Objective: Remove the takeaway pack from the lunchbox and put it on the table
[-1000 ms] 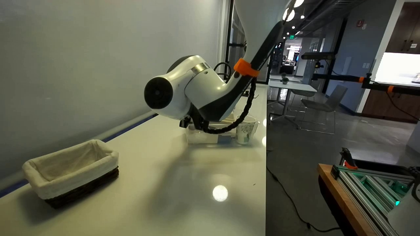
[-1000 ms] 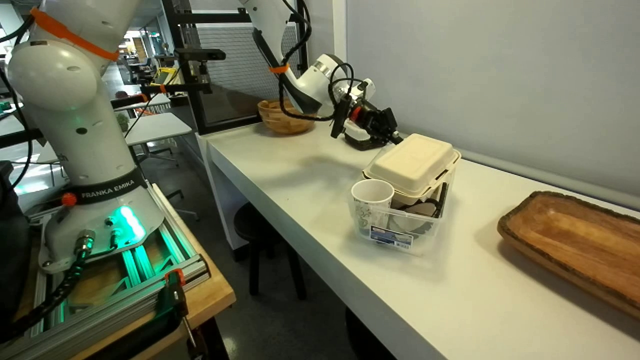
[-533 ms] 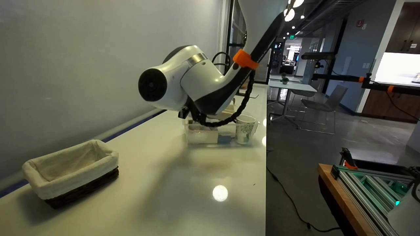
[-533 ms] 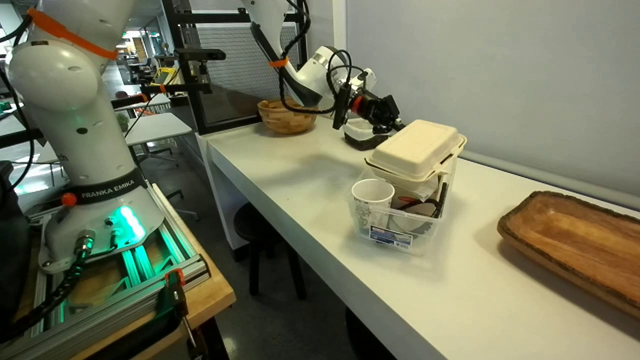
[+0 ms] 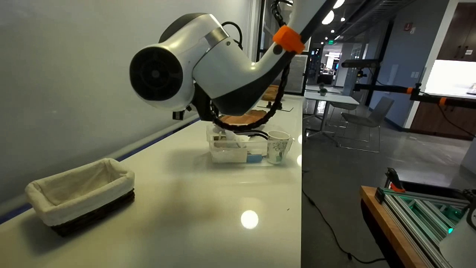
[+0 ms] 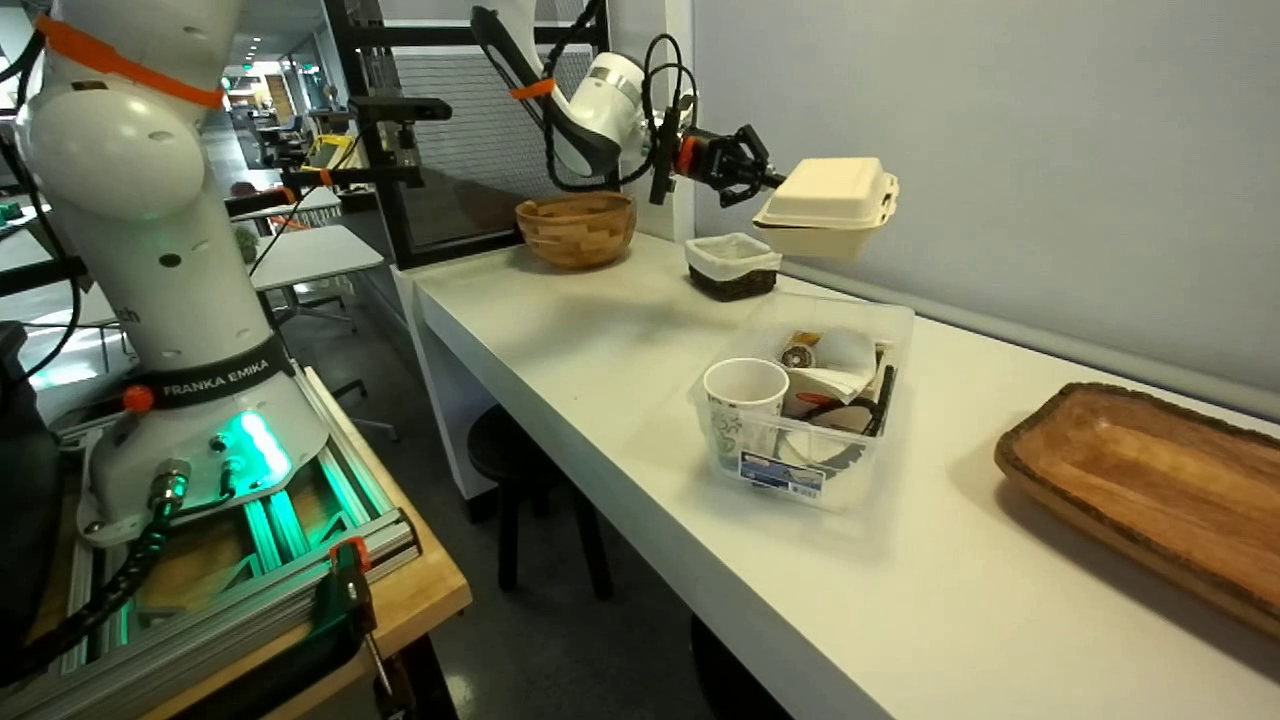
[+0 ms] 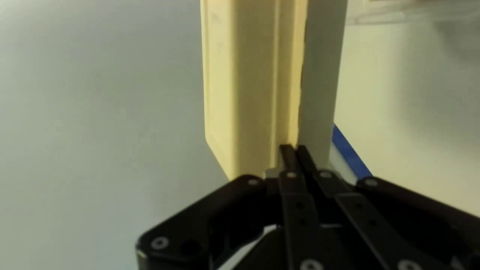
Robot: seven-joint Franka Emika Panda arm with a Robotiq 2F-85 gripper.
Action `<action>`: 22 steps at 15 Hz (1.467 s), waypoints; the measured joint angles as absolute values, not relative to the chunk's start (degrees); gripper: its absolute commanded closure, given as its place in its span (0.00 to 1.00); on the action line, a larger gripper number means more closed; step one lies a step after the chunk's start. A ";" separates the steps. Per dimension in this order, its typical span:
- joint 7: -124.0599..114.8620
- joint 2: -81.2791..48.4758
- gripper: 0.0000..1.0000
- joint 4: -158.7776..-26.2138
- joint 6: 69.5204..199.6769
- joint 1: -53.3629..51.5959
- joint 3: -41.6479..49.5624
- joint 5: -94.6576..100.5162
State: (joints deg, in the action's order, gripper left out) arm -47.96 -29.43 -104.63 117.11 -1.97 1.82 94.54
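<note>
The cream clamshell takeaway pack (image 6: 830,195) hangs in the air above and behind the lunchbox in an exterior view, well above the table (image 6: 620,370). My gripper (image 7: 296,147) is shut on the pack's rim edge; the pack (image 7: 255,86) reaches away from the fingers in the wrist view. The gripper also shows in an exterior view (image 6: 776,180), at the pack's near end. The clear plastic lunchbox (image 6: 850,490) stands on the table, holding a paper cup and other items; it also shows in an exterior view (image 5: 228,154). The pack is hidden behind the arm there.
A white-lined dark basket (image 5: 81,193) stands on the table against the wall; it also shows in an exterior view (image 6: 733,270). A long wooden tray (image 6: 1150,490) lies beyond the lunchbox. A round wooden bowl (image 6: 575,232) stands at the table's end. The wall (image 6: 980,150) runs close behind the pack.
My gripper has risen with the takeaway pack, lifting it out of the lunchbox and shifting it toward the white-lined basket. The lunchbox has stayed in place, and its contents now show.
</note>
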 measured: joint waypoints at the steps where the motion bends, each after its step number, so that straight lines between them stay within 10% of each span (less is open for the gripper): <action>1: -47.94 -29.33 0.99 -105.46 118.09 -2.41 0.59 95.78; 22: -50.78 -32.95 0.99 -105.89 124.76 -0.80 -2.14 122.33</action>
State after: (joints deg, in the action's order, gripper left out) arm -50.78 -32.95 -105.89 124.76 -0.80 -2.14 122.33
